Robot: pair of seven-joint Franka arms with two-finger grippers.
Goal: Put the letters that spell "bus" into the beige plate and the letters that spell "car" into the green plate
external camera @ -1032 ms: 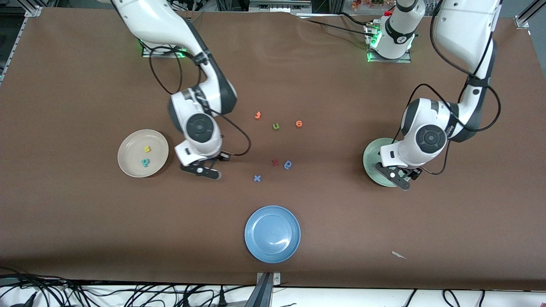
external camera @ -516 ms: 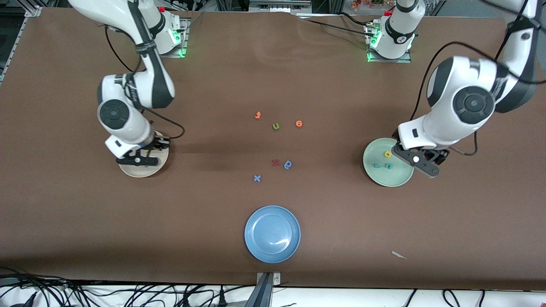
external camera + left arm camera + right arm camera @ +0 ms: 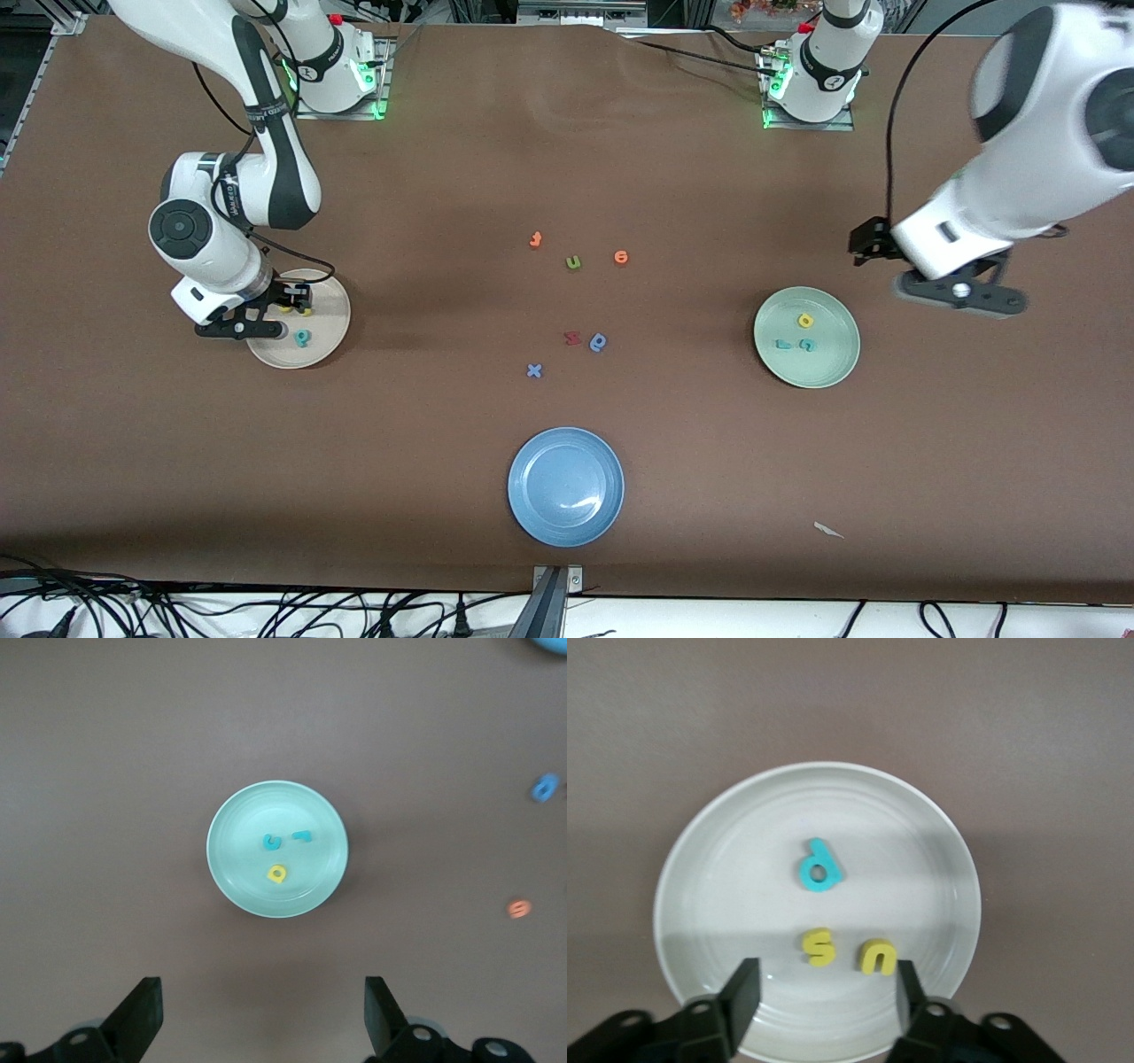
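Nearest the front camera, close to the desk's (image 3: 133, 496) near edge at its middle, lies a blue plate (image 3: 565, 486), with a small pale scrap (image 3: 828, 530) toward the left arm's end.

Farther up, near the desk's centre, sit a blue "x" (image 3: 533, 370), then a red letter (image 3: 572, 338) just beside a blue letter with a round bowl (image 3: 598, 342).

Level with these, toward the right arm's end, is the beige plate (image 3: 330, 332). In it lie the letters that spell "bus": the teal "b" (image 3: 819, 866), the yellow "s" (image 3: 819, 948) and the yellow "u" (image 3: 877, 957), the two yellow ones side by side and all apart from one another. The right claw (image 3: 822, 992) hangs low over the plate's rim, its fingers (image 3: 740, 992) parted and empty, just above the "s" and "u".

Toward the left arm's end is the green plate (image 3: 837, 363), holding the letters that spell "car": the teal "c" (image 3: 271, 842), the teal "r" (image 3: 303, 836) and the yellow "a" (image 3: 277, 873), close together near its middle. The left claw (image 3: 264, 1023) hangs high, spread wide and empty, over bare desk beside this plate, on the side toward the left arm's end.

Farther still, mid-desk, lie a green "u" (image 3: 573, 262), an orange "e" (image 3: 621, 257) and another orange letter (image 3: 535, 239).
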